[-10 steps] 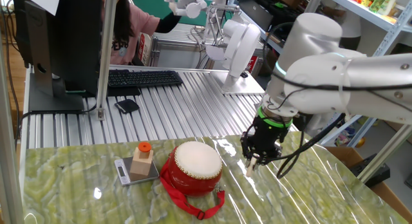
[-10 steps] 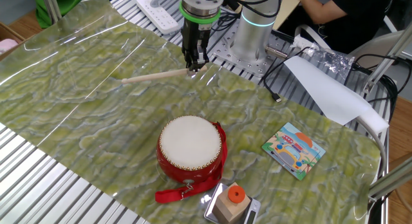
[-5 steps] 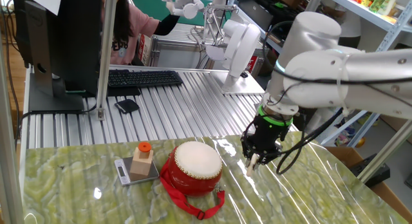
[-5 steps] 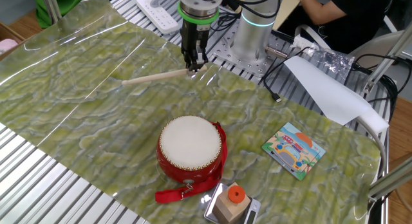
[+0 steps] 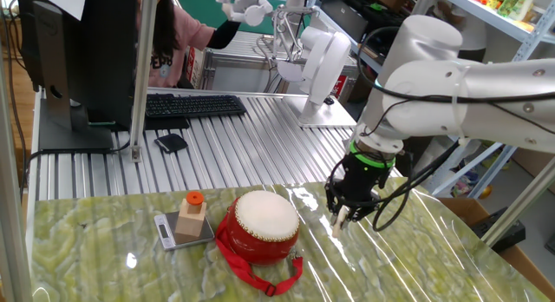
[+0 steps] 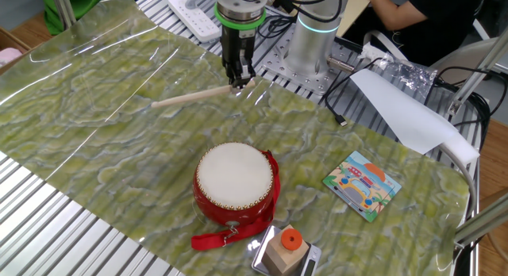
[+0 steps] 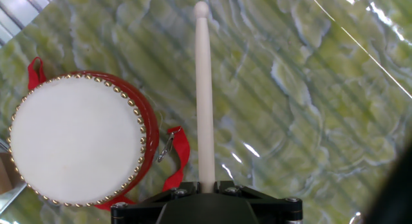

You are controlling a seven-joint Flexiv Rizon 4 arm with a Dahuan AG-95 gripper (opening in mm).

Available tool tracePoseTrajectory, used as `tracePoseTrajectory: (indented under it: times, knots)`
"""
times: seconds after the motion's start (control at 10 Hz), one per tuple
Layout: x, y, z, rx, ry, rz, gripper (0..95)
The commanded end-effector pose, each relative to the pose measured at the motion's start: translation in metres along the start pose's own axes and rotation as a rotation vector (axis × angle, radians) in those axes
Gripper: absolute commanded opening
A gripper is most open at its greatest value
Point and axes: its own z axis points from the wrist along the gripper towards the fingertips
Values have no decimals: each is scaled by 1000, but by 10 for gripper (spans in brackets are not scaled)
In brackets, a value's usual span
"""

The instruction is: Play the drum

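No brand or legible writing shows on anything in view. The gripper (image 6: 237, 76), pointing down at the upper middle of the other fixed view, is clenched on one end of a pale wooden drumstick (image 6: 190, 96), which juts out level to the left above the green marbled table cover (image 6: 95, 109). The drum (image 6: 235, 183) sits lower centre, well apart from the stick, its skin bare. In the hand view the drumstick (image 7: 205, 95) runs straight up the frame with the drum (image 7: 74, 140) at its left.
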Motion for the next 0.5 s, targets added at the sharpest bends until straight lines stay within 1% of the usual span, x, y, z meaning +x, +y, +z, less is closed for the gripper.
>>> tracePoseTrajectory:
  times: [0.1, 0.3, 0.5]
  knots:
    - [-1, 0, -1, 5, 5, -16, 0]
    - [-1, 0, -1, 15, 22, -33, 0]
    - [-1, 0, -1, 19, 34, -41, 0]
